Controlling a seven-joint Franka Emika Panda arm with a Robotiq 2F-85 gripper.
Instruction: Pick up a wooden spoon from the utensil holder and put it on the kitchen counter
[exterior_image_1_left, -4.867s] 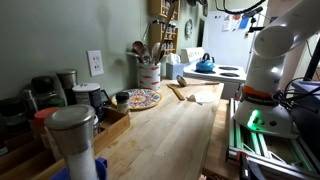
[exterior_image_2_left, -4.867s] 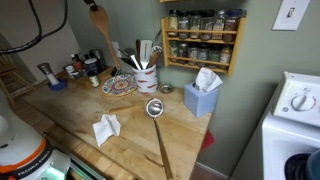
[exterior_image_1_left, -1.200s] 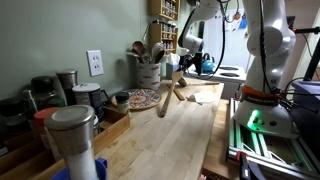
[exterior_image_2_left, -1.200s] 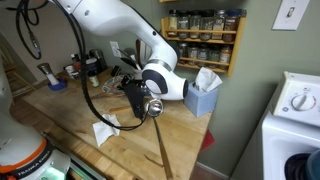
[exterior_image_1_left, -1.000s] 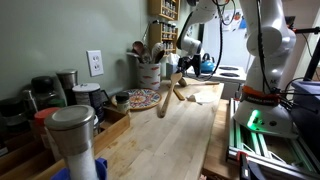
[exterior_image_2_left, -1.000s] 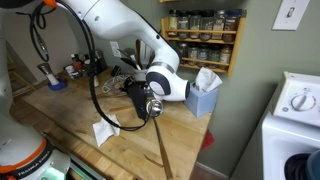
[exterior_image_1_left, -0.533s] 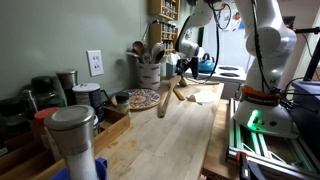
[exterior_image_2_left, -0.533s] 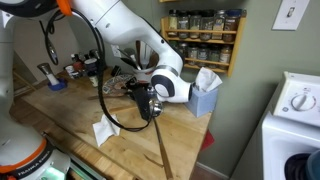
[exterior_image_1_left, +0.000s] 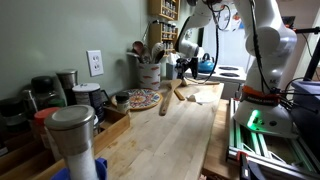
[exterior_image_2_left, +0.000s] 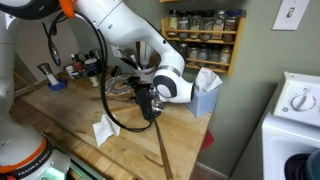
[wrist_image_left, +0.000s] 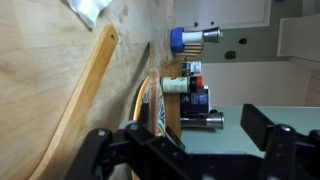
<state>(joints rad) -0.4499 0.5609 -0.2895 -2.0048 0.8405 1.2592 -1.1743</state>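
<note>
The wooden spoon (exterior_image_1_left: 165, 101) rests on the light-wood kitchen counter (exterior_image_1_left: 175, 140), next to the patterned plate. In the wrist view the wooden spoon (wrist_image_left: 82, 100) lies on the counter (wrist_image_left: 35, 60). My gripper (exterior_image_1_left: 183, 70) hovers at the spoon's far end, and its jaws stand open in the wrist view (wrist_image_left: 185, 145). The cream utensil holder (exterior_image_1_left: 149, 73) stands by the wall with several utensils in it. In an exterior view the arm hides the holder, and the gripper (exterior_image_2_left: 150, 103) hangs over the counter (exterior_image_2_left: 70, 115).
A patterned plate (exterior_image_1_left: 143, 98) and a second wooden utensil (exterior_image_1_left: 181, 93) lie near the spoon. A long-handled ladle (exterior_image_2_left: 162, 152), a white napkin (exterior_image_2_left: 106, 128) and a blue tissue box (exterior_image_2_left: 203, 97) share the counter. A steel-lidded jar (exterior_image_1_left: 73, 135) stands in front. The stove (exterior_image_2_left: 295, 120) is beyond the counter's end.
The jaws have opened and let go of the wooden spoon. The spoon, held tilted before, now rests on the counter beside the plate.
</note>
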